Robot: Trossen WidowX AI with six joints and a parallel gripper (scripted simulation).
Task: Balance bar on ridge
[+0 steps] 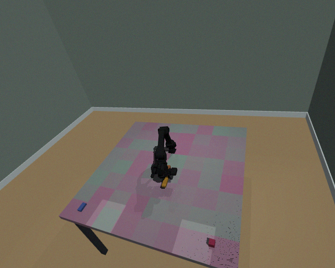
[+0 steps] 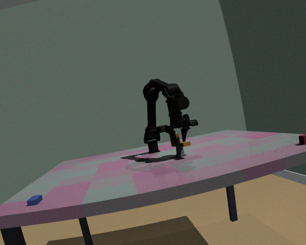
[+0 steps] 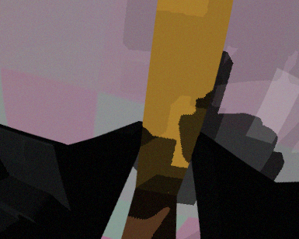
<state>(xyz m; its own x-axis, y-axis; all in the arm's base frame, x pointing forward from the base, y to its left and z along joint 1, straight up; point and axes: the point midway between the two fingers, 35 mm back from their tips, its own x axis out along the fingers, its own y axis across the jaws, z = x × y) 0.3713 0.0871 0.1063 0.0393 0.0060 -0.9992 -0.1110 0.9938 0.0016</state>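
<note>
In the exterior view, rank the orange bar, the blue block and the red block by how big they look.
1. Flat blue block, though it lies nearest the camera, which flatters it.
2. Orange bar, held in the jaws and partly hidden, so its rank is unsure.
3. Red block, farthest away.
Blue and orange look close; treat that order as loose.

The arm (image 2: 158, 113) is matte black all over, built of blocky links with rounded joint housings, one a round drum near the wrist. Its gripper (image 2: 180, 135) ends in two tapering black fingers, broad at the root and faceted. No markings, cables or screws can be made out.
</note>
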